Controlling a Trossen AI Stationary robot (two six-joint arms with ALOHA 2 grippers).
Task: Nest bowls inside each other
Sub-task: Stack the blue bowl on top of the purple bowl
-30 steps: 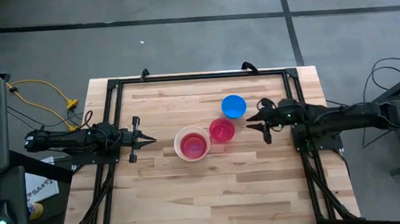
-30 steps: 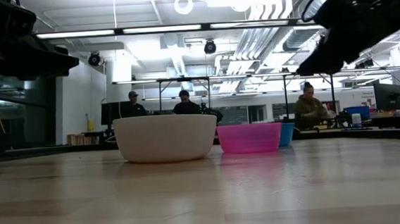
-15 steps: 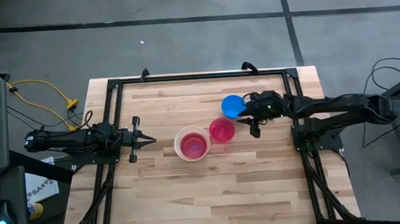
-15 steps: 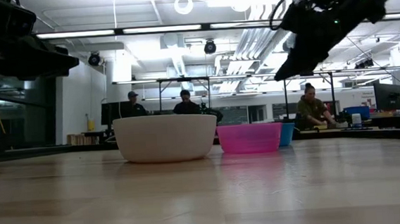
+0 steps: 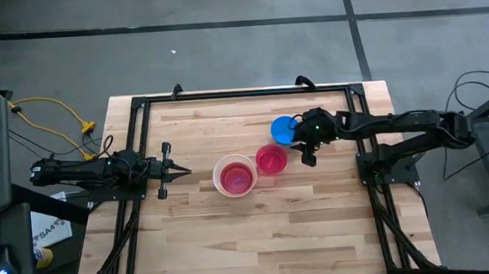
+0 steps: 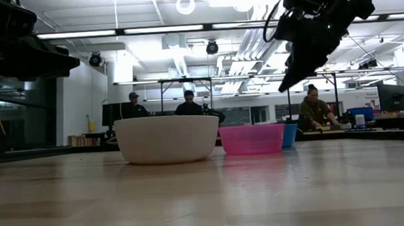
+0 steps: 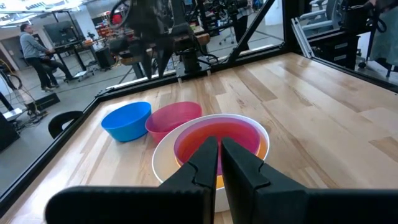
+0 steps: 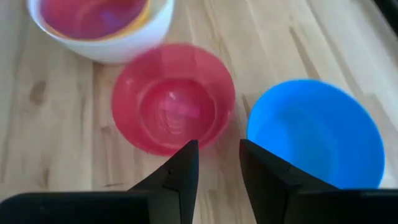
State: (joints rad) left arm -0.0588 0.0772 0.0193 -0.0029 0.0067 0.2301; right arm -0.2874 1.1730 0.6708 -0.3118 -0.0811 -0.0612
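High view: right claw (image 5: 303, 148), fingers parted and empty, hovers between the round red-pink plastic bowl (image 5: 271, 159) and round blue plastic bowl (image 5: 284, 129) on the wooden surface (image 5: 234, 233); left claw (image 5: 178, 168) waits shut. Both bowls look light, stiff, slippery, probably best pinched at the rim.

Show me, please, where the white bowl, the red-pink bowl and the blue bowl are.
white bowl (image 5: 220, 183): high view, on its left rim.
red-pink bowl (image 8: 171, 102): right wrist view, on its inner floor.
blue bowl (image 8: 314, 134): right wrist view, on its inner floor.
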